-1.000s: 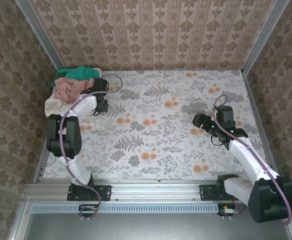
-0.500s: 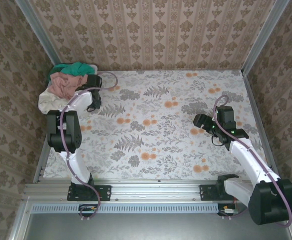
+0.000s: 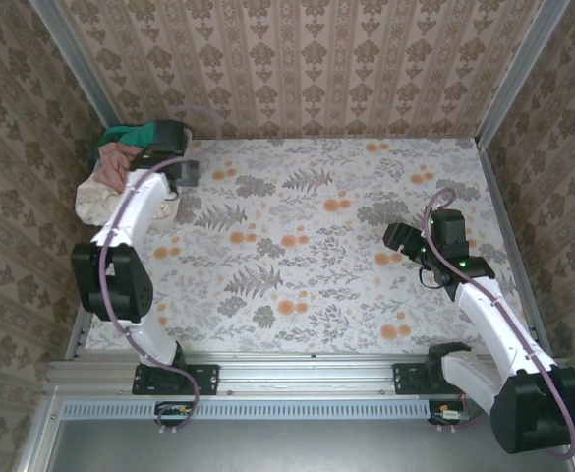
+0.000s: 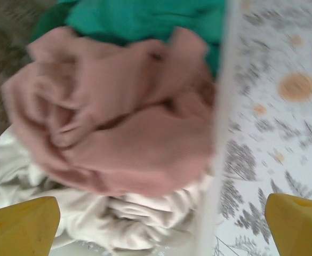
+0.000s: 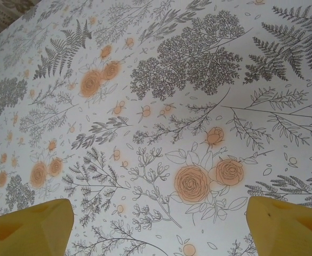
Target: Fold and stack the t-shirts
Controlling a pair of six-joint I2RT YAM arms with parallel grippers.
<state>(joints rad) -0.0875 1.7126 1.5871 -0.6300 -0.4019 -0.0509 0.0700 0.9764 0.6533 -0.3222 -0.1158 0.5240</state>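
Floral-printed table (image 3: 316, 226) runs between patterned walls (image 3: 297, 69). From the top camera you'll find the t-shirts (image 3: 110, 175) bunched in a heap at the far left corner. The left gripper (image 3: 165, 155) sits at the heap's table-side edge. The right gripper (image 3: 397, 238) hangs over bare table, well apart from the cloth.

On the left wrist camera, the left gripper (image 4: 161, 213) has its jaws spread wide with nothing between them. Below lie the pink tee (image 4: 124, 122) on top, the teal tee (image 4: 145, 18) behind it and the cream tee (image 4: 118, 218) underneath. A blurred white basket rim (image 4: 217, 133) runs down beside them. Expect light, limp cloth that drapes and may drag its neighbours along. You'd do best to pinch a raised fold of the pink tee rather than the bulk.

On the right wrist camera, the right gripper (image 5: 158, 218) is likewise spread and empty above the print.
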